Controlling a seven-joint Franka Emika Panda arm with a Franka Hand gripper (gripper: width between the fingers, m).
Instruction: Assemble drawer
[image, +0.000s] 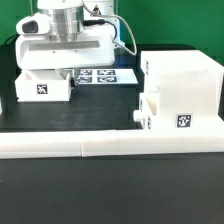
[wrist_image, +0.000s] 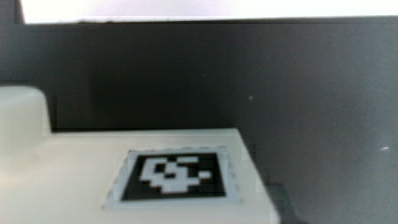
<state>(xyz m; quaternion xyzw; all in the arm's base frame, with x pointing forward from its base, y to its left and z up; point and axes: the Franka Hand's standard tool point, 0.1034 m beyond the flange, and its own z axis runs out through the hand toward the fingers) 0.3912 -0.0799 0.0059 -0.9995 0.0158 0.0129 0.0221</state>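
Note:
A small white tray (image: 42, 87) with a square tag lies on the black table at the exterior view's left. My gripper (image: 58, 71) hangs right over it, and its fingers grip the tray's right wall, where a black fingertip shows. In the wrist view the tray's tagged face (wrist_image: 173, 175) fills the lower part very close up, and no fingers show. The cube-shaped white housing (image: 188, 85) stands at the exterior view's right. A second tray (image: 155, 106) with a round knob (image: 141, 120) sits against the housing's left side, seemingly partly pushed in.
The marker board (image: 101, 75) lies flat behind the left tray. A long low white border bar (image: 100, 148) runs along the front of the table. Black table (image: 100, 112) lies between the tray and the housing.

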